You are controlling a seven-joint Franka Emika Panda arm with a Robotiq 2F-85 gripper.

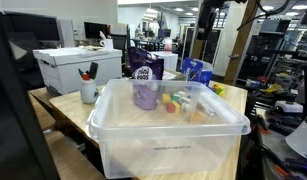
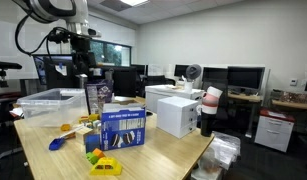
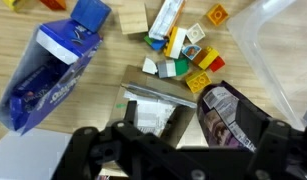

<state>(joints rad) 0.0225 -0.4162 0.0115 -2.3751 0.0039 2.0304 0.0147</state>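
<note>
blue box [image 3: 48,75], dark pouch [image 3: 238,120] flanking narrow gap, blocks [image 3: 183,55] beyond

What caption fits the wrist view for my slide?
Open gripper hovering above toy blocks, blue box and dark pouch on wooden table.

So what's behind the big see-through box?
In an exterior view a purple bag and a blue box stand behind the clear bin. Its walls blur their bases; the coloured blocks could lie inside or behind.

Grey packet [image 3: 151,108], pale label, lying flat between blue box [image 3: 53,75] and dark purple printed bag [image 3: 233,118], both upright; small coloured toy blocks [image 3: 183,55] scattered loose just beyond the packet
</note>
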